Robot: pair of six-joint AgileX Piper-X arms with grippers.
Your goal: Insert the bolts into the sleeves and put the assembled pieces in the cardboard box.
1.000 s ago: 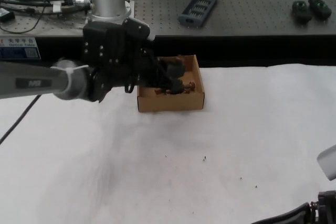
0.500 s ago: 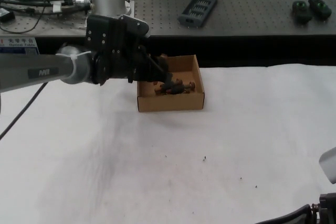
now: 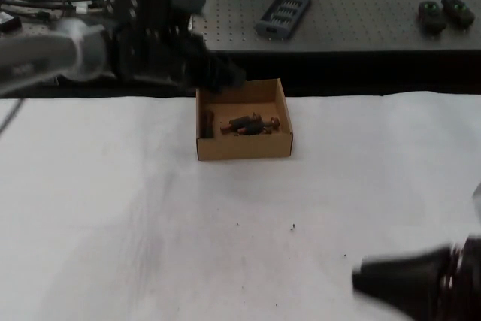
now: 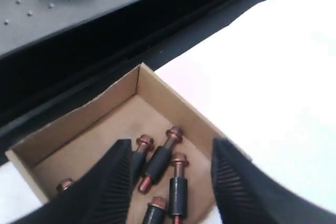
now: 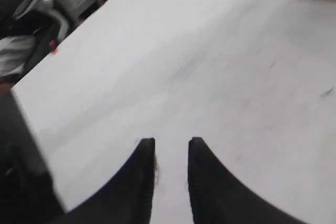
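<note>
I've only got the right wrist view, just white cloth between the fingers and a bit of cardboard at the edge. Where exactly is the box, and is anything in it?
Observer: The cardboard box sits at the far edge of the white cloth, and assembled pieces lie inside it.
Operator: How many pieces?
Observer: Five copper bolt heads show in the left wrist view.
Operator: Is the left gripper holding one?
Observer: No, the left gripper hangs open over the box with nothing between its fingers.
</note>
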